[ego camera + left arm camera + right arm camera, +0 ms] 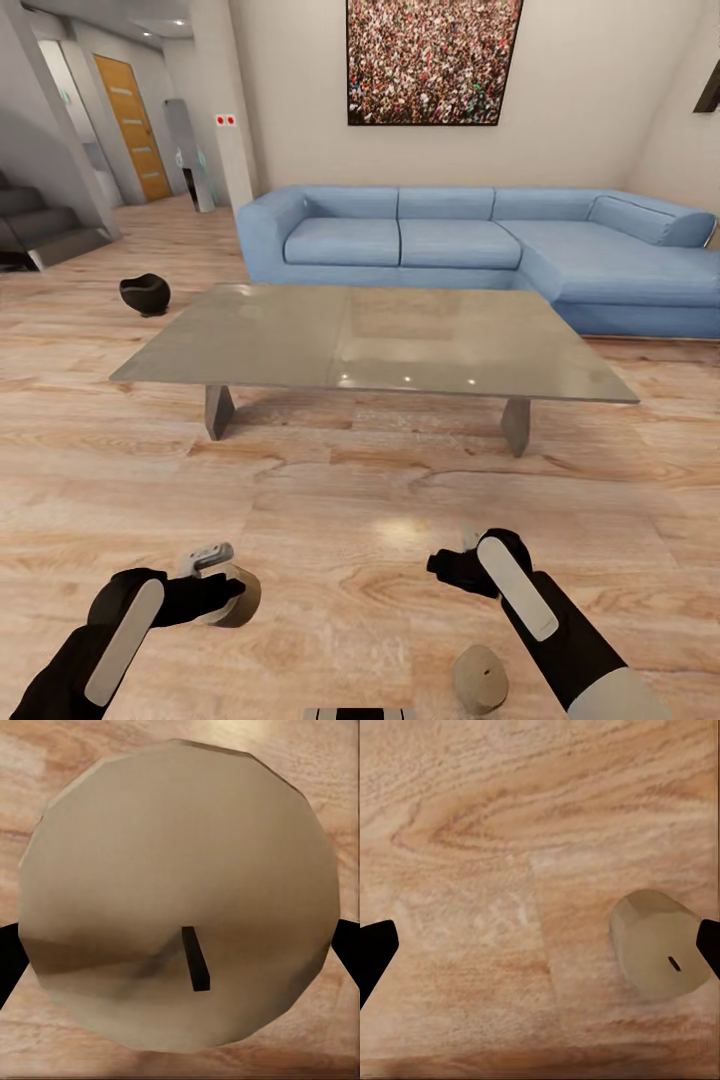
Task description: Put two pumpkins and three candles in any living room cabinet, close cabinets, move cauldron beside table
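We judge the step in hand to be gathering candles off the floor (330, 520) for the cabinet. Our left end effector (222, 590) sits at about 7 o'clock in the head view, and a beige candle (235, 600) lies between its fingers; in the left wrist view that candle (176, 915) looms close, wick toward the lens, with the dark fingertips (7, 960) at either flank, so we take it as closed on the candle, though we cannot confirm firm contact. Our right end effector (462, 568), at about 5 o'clock, has its fingers spread wide and holds nothing; the right wrist view shows bare floor between them, with a second candle (661, 943) near one fingertip. In the head view that candle (480, 678) lies on the floor just beside the right forearm. To do this well, we should recentre the right end effector over that candle before closing, since it now sits off to one side and a pinch here would likely clip its edge and roll it. The worktop (375, 345) stands ahead at 12 o'clock, and the cauldron (145, 293) rests on the floor near its far-left corner, at about 10 o'clock.
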Available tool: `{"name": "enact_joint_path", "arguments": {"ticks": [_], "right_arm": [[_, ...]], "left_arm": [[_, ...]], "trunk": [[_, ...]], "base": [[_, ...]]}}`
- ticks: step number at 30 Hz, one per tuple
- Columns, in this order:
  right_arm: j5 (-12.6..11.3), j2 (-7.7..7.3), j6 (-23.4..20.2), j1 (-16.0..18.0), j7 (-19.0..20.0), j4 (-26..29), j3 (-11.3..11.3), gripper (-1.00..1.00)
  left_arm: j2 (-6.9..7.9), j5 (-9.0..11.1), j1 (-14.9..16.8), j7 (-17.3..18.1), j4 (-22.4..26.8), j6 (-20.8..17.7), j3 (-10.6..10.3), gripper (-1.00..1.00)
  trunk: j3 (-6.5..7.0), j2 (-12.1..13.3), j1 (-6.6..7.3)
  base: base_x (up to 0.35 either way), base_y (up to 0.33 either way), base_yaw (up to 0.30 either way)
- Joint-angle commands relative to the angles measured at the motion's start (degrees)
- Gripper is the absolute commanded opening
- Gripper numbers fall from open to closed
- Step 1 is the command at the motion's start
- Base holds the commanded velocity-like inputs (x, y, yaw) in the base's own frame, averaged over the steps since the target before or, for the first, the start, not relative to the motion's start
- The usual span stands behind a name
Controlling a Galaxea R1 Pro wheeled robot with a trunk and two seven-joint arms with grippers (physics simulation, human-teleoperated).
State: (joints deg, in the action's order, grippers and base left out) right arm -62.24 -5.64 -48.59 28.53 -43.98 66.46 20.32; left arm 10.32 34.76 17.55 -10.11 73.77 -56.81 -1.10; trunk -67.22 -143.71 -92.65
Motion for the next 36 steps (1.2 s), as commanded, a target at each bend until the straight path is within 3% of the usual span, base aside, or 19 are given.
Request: {"name": "enact_joint_path", "arguments": {"ticks": [1,13,24,36], "right_arm": [[-0.59,-0.16,-0.42,0.01,-0.59,-0.04,0.12,1.00],[-1.68,-0.47,-2.57,-0.06,-0.55,-7.32,0.07,1.00],[-1.71,-2.34,-1.84,-0.06,0.22,-10.82,0.07,1.00],[-1.51,-2.45,-1.51,-0.06,1.00,-12.96,0.09,1.00]], "left_arm": [[0.01,0.45,0.03,-0.68,0.09,-0.14,-0.12,-1.00],[0.10,0.48,0.03,-0.70,0.40,-0.23,-0.13,-1.00],[0.17,0.55,0.03,-0.71,0.42,-0.24,-0.13,-1.00],[0.08,0.49,0.03,-0.71,0.49,-0.24,-0.13,-1.00]], "trunk": [[-0.05,-0.02,0.02],[-0.05,-0.02,0.02],[-0.05,-0.02,0.02],[-0.05,-0.02,0.02]], "base": [[-0.057,0.000,0.000],[-0.008,0.000,0.000],[-0.070,0.000,0.000],[-0.061,0.000,0.000]]}}
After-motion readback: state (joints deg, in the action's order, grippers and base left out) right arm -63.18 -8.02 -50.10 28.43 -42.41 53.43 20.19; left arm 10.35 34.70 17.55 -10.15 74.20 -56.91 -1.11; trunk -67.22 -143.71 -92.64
